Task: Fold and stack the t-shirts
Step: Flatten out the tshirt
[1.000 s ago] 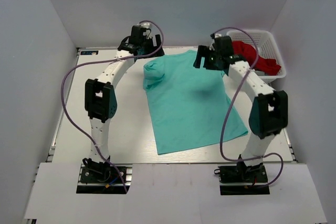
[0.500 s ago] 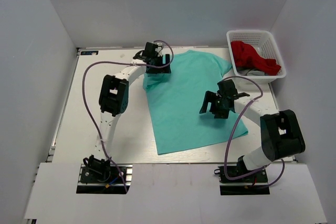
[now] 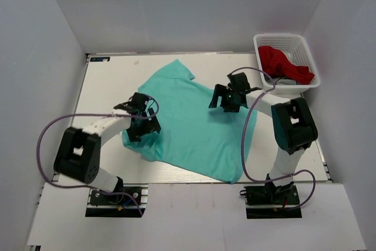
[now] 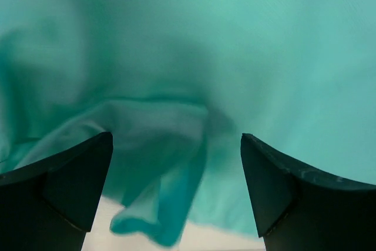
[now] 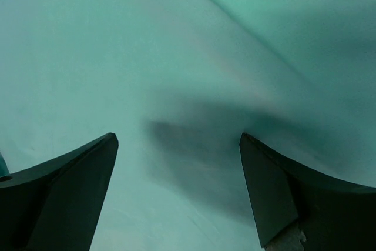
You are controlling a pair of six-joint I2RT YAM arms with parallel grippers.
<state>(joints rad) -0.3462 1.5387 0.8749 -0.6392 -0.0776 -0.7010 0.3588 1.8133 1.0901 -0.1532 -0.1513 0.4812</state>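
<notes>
The turquoise t-shirt [image 3: 194,127] lies slantwise across the middle of the table, one sleeve [image 3: 176,69] pointing to the far side and its left part bunched. My left gripper [image 3: 144,126] hovers over that bunched left edge. In the left wrist view the gripper [image 4: 176,139] is open, with a loose fold of cloth [image 4: 158,204] between the jaws and white table below it. My right gripper [image 3: 226,98] is over the shirt's right middle. In the right wrist view it [image 5: 176,139] is open above flat cloth [image 5: 176,57], holding nothing.
A white basket [image 3: 282,37] stands at the back right with a red garment [image 3: 282,63] in it. Grey walls close in the table on the left, back and right. The arm cables loop above the table on both sides.
The shirt has been dragged and turned toward the near left and now lies slantwise. My left gripper moved from the far collar to the near left. My right gripper moved toward the near side, then partway back.
</notes>
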